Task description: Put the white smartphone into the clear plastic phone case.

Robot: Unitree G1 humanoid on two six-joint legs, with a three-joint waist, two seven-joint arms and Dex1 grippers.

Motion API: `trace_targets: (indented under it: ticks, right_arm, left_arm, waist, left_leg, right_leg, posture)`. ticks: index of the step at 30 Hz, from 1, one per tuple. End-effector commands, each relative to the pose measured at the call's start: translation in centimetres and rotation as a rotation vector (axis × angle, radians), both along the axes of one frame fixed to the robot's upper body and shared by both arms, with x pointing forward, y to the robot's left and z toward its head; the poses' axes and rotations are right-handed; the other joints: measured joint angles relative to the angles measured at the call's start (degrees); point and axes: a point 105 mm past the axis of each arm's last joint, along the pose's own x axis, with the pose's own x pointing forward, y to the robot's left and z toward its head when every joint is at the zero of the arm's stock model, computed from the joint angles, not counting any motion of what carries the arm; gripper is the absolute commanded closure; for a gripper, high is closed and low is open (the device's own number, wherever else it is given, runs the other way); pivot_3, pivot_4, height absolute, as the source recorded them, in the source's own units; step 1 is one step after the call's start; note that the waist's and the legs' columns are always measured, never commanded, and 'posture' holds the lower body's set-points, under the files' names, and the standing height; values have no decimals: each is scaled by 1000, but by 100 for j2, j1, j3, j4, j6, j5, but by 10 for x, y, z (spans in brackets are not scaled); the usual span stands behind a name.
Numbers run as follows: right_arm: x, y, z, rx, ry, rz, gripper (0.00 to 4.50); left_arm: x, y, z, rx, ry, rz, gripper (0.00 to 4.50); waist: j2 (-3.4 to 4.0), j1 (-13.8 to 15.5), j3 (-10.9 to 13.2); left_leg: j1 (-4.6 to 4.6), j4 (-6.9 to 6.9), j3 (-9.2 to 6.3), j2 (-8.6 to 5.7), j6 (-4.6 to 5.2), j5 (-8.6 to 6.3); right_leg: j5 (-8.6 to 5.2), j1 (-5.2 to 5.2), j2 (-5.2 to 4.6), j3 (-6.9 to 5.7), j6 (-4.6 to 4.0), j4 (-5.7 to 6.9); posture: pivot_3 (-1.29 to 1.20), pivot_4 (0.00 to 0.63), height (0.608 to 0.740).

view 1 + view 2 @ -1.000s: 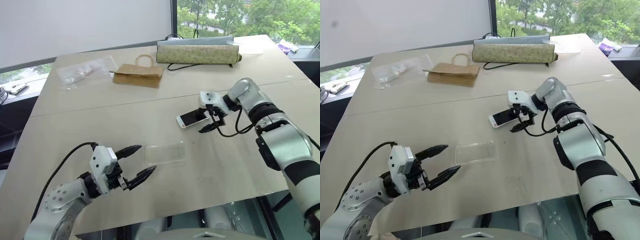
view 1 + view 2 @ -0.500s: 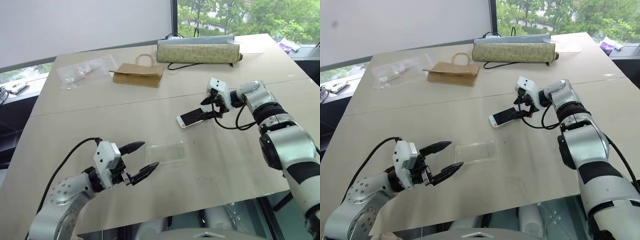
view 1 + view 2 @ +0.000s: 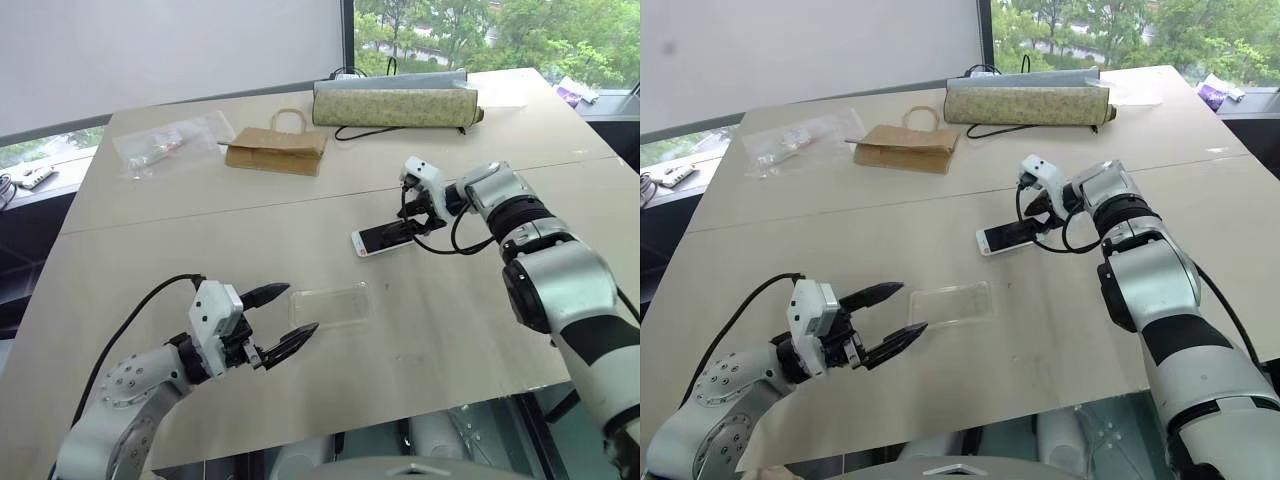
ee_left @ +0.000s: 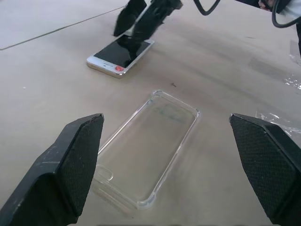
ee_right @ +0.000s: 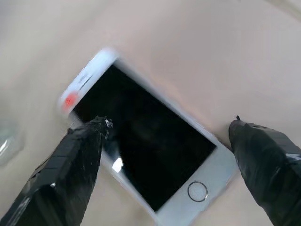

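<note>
A: Where do the parts lie?

B: The white smartphone (image 3: 385,238) lies screen-up right of frame centre. The clear plastic phone case (image 3: 329,305) lies empty below centre.

A: Jaw state?

B: Right gripper (image 3: 414,222): jaws apart, straddling the phone. Left gripper (image 3: 282,318): jaws apart beside the case.

A: Procedure?

B: Centre the fingers across the phone's long edges, then close squarely.
</note>
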Motion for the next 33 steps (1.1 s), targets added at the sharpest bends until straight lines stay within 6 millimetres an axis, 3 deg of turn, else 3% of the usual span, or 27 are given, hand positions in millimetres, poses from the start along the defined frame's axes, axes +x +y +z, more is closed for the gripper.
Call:
trace_targets:
  ticks: [1, 7, 17, 23, 24, 27, 33]
  right_arm:
    - [-17, -13, -14, -62, 71, 134, 0]
    - [-9, -10, -5, -33, -115, 172, 0]
    - [-14, 5, -26, -107, -333, 259, 0]
    - [-13, 5, -32, -145, -354, 247, 0]
    - [-12, 4, -33, -154, -354, 240, 551]
    - [-12, 3, -35, -159, -350, 232, 1590]
    - [-10, -3, -26, -130, -371, 192, 1658]
  left_arm:
    - [-2, -4, 10, -8, -45, -6, 61]
    - [2, -3, 9, -8, -45, -16, 61]
    - [9, 1, 9, 14, -41, -78, 61]
    - [10, 3, 12, 35, -61, -125, 61]
    - [10, 3, 13, 39, -65, -134, 0]
    - [11, 2, 16, 42, -83, -150, 0]
    - [14, -3, 26, -11, -129, -146, 0]
  waist:
    - [0, 20, 0]
    - [0, 40, 0]
    - [-5, -22, -4]
    - [-5, -72, -5]
    - [-6, -77, -5]
    - [-7, -96, -6]
    - [-7, -80, -5]
  left_leg:
    - [-1, 0, 0, 0, 0, 0]
    - [-4, -1, -6, 0, -1, -1]
    - [22, 3, 4, 1, -1, -1]
    - [46, -1, 4, 4, -1, -1]
    - [48, -2, 4, 4, -1, -1]
    - [54, -2, 4, 4, -1, -1]
    - [92, -3, 0, 4, 0, -1]
  right_leg:
    - [0, 0, 0, 0, 0, -3]
    - [0, 2, -3, -7, 0, -7]
    - [2, 10, 3, 7, -4, 20]
    - [5, 29, 9, 9, -8, 22]
    - [5, 31, 9, 9, -8, 22]
    - [6, 38, 9, 11, -9, 22]
    - [7, 80, 11, 4, -11, 18]
  posture:
    - [0, 150, 740]
    - [0, 150, 740]
    - [0, 150, 740]
    - [0, 150, 740]
    - [0, 150, 740]
    - [0, 150, 740]
    - [0, 150, 740]
